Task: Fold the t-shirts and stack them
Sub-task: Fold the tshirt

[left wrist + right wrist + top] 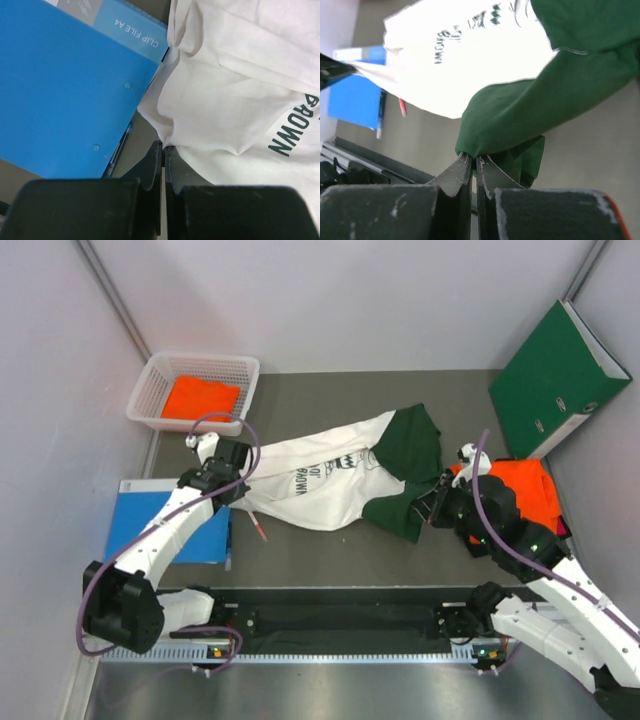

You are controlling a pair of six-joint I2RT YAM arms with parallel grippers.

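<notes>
White cotton with dark green sleeves, the t-shirt spans mid-table between my two arms. My left arm angles from its near-left base toward the far right. The left gripper is clamped on the shirt's white left edge, just beside the blue clip file. My right arm bends in from the near right, and the right gripper is pinched tight on a fold of green sleeve. An orange t-shirt lies in the white basket at far left. A second orange t-shirt lies partly under the right arm, near the green binder.
</notes>
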